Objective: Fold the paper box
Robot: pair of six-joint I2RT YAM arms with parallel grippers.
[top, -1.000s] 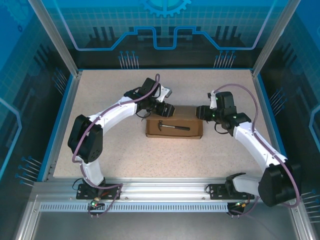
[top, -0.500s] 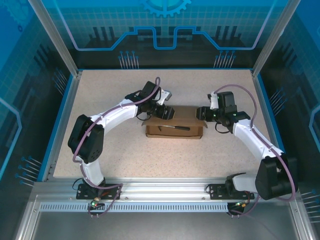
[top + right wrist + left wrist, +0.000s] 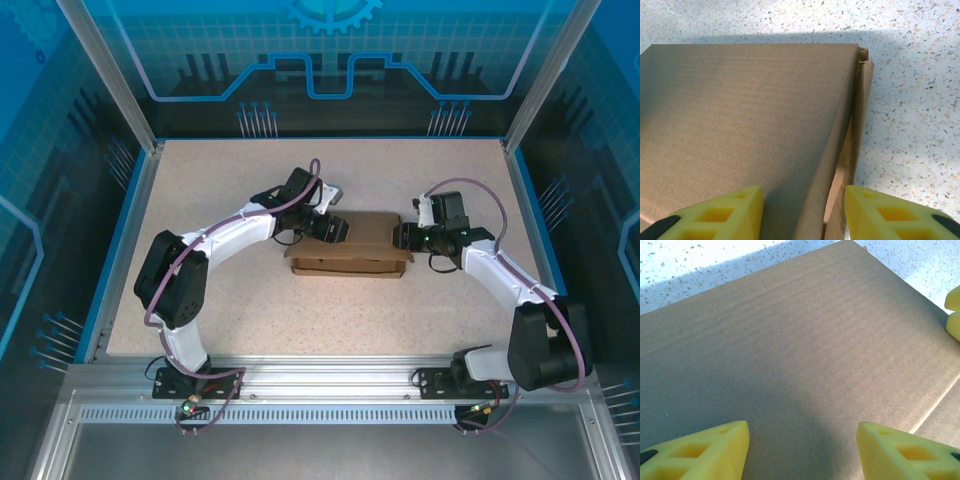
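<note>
- Left claw (image 3: 333, 228): over left end of box (image 3: 355, 250), fingers (image 3: 705, 450) apart above lid (image 3: 790, 340), clamping nothing.
- Box: on counter (image 3: 220, 300), lid partly closed, between both claws.
- Right claw (image 3: 403, 237): at box's right end, fingers (image 3: 730, 212) apart, straddling lid's edge.

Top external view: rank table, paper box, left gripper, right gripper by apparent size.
1. table, largest by far
2. paper box
3. left gripper and right gripper: they look alike, so not ranked against each other; both are clearly smaller than the box
</note>
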